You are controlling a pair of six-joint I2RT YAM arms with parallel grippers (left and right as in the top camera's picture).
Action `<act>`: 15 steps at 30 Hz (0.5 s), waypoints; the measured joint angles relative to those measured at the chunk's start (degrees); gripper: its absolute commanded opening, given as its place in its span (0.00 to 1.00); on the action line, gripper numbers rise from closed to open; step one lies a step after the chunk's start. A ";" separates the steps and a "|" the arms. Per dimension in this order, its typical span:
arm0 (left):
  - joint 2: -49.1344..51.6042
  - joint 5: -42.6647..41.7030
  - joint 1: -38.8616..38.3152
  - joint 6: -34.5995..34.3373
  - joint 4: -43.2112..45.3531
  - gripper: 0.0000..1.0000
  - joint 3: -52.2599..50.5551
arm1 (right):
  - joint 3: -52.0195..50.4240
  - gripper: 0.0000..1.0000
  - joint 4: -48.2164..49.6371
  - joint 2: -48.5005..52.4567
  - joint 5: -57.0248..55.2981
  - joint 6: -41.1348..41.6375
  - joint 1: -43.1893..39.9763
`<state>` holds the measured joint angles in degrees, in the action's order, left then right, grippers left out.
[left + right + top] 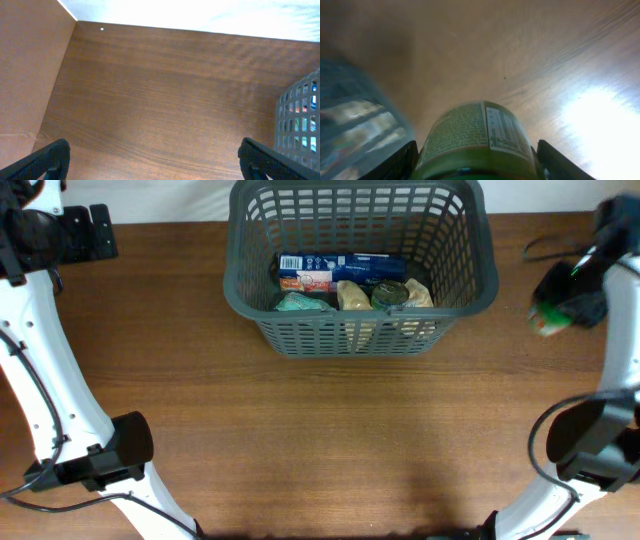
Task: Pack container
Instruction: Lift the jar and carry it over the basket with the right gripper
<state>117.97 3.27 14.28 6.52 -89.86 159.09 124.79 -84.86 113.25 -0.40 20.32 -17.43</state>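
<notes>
The container, a dark grey slotted basket (465,290), stands at the back middle of the table. It holds a blue box (340,270), a teal packet (300,302), a tan bag (352,296) and a green-lidded jar (390,292). My right gripper (477,161) is shut on a green labelled jar (475,135), held above the table right of the basket; it shows blurred in the overhead view (550,315). The basket wall shows blurred at the left (355,120). My left gripper (154,147) is open and empty, far left of the basket (300,125).
The brown wooden table (320,430) stretches in front of the basket. A black cable (545,248) hangs from my right arm at the back right. The arm bases stand at the front left (120,450) and front right (590,435).
</notes>
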 measured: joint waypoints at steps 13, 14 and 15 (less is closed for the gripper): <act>0.00 0.00 0.00 -0.15 0.00 0.99 0.00 | 30.95 0.04 -4.96 -9.46 -0.11 -12.11 28.89; 0.00 0.00 0.00 -0.15 0.00 0.99 0.00 | 30.93 0.04 -4.70 -8.83 -0.09 -12.72 30.49; 0.00 0.00 0.00 -0.15 0.00 0.99 0.00 | 30.80 0.04 -4.35 -8.00 -0.07 -13.11 31.93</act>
<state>117.97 3.27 14.28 6.37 -89.86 159.09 155.59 -89.21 105.25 -0.47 7.20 14.50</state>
